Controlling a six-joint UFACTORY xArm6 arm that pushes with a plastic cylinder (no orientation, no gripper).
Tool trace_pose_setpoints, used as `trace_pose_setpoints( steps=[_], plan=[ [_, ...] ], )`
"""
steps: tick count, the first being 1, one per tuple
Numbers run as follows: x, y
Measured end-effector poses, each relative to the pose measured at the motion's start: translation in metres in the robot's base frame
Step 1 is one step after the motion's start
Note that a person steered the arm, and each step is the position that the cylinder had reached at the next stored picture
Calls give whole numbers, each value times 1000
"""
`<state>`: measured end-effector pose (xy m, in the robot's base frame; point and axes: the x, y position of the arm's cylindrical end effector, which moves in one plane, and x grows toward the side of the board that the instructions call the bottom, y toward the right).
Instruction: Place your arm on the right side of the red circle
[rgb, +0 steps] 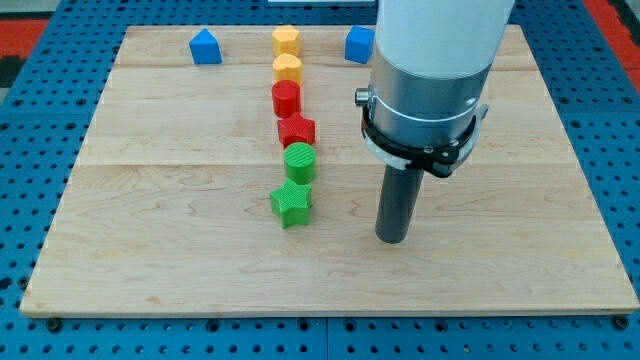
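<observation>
The red circle (286, 98) is a short red cylinder in a column of blocks left of the board's middle. Above it in the column are a yellow hexagon (286, 40) and a yellow half-round block (288, 68). Below it are a red star (296, 130), a green circle (299, 160) and a green star (291, 203). My tip (391, 238) rests on the board to the right of the green star, below and to the right of the red circle, well apart from all blocks.
A blue house-shaped block (205, 46) sits at the view's top left. A blue cube (359, 44) sits at the top, partly behind the arm's white body (430, 60). The wooden board (150, 240) lies on a blue perforated table.
</observation>
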<state>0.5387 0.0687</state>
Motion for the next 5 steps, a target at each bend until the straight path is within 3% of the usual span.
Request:
trace_pose_setpoints(
  steps=[4, 5],
  plan=[
    [-3, -7],
    [-7, -60]
  ],
)
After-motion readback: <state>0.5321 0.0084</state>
